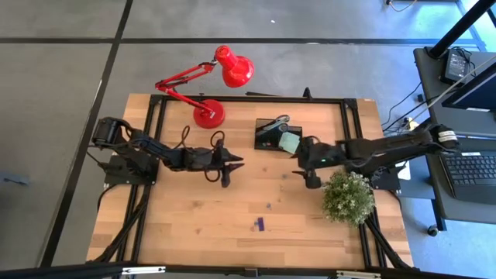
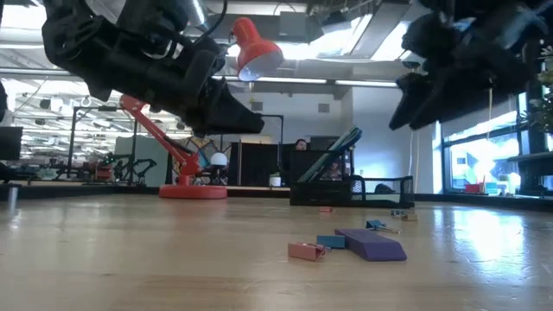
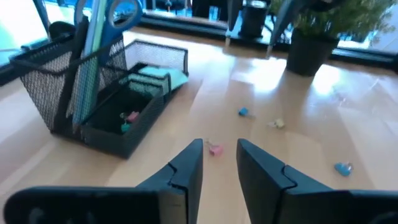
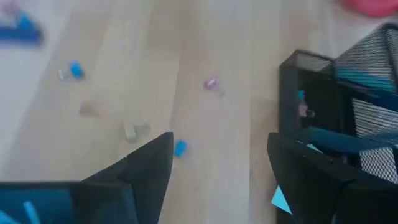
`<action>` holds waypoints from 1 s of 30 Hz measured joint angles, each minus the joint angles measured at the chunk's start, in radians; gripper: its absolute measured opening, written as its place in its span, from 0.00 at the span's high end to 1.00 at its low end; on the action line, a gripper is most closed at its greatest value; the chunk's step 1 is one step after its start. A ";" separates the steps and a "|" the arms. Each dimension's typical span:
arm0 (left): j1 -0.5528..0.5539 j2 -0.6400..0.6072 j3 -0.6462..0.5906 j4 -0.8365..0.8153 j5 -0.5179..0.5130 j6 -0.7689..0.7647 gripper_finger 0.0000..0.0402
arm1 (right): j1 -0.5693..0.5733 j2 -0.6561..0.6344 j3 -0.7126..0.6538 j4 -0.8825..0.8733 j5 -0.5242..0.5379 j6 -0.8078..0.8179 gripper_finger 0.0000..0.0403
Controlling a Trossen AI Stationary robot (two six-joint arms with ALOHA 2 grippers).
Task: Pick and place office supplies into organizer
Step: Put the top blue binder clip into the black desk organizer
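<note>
The black mesh organizer [image 1: 271, 133] stands at the table's far middle. Blue-handled scissors [image 3: 118, 15] and light-blue pencils [image 3: 87, 68] stand upright in its taller section. The pale green sticky-note pad [image 3: 160, 78] lies on the low compartment's rim. Small coloured clips lie on the wood, among them a pink one [image 3: 215, 149] and a blue one [image 4: 180, 148]. A purple piece [image 1: 260, 224] lies toward the near edge. My left gripper [image 3: 219, 149] hovers open left of the organizer. My right gripper [image 4: 221, 146] hovers open at the organizer's right near corner [image 1: 297, 157].
A red desk lamp [image 1: 209, 115] stands left of the organizer, its head beyond the far edge. A green bushy plant [image 1: 348, 198] sits under the right arm. A black metal frame [image 1: 248, 99] borders the work area. Small clips and the purple piece lie between the grippers and the near edge.
</note>
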 joint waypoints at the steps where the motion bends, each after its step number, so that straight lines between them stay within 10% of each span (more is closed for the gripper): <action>1: 0.003 0.001 -0.001 -0.007 0.001 0.000 0.77 | 0.000 0.039 0.030 -0.028 -0.002 -0.026 0.35; 17: 0.008 0.001 -0.001 -0.004 -0.016 0.000 0.77 | 0.000 0.528 0.315 -0.324 -0.025 -0.561 0.35; 30: 0.008 0.001 -0.001 -0.009 -0.017 0.000 0.78 | 0.027 0.655 0.336 -0.284 -0.014 -0.837 0.35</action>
